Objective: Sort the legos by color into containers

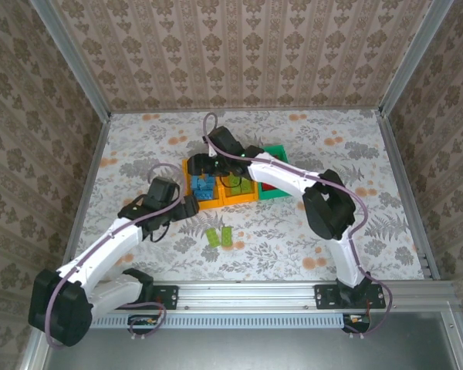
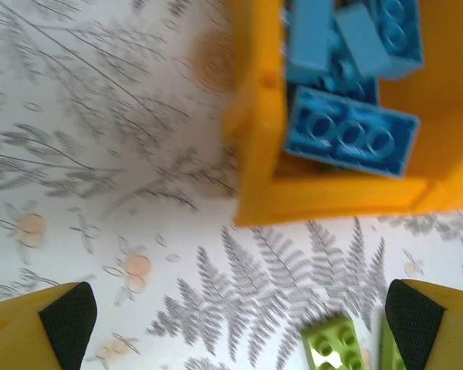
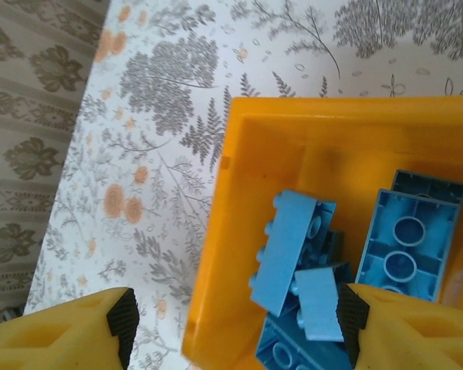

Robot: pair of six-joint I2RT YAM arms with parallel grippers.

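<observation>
Your left gripper [image 2: 239, 316], spread wide and empty, is nearer the lime green plastic bricks [image 2: 336, 344]; they lie off-centre, beside one finger.

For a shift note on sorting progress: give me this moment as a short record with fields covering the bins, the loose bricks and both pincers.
left orange bin: holds blue bricks
middle orange bin: holds sorted lime bricks
green bin: right end of the row, partly under the right arm
loose lime bricks: two, on the table in front of the bins
left pincer: open, empty, near the loose lime bricks
right pincer: open, above the left orange bin
</observation>
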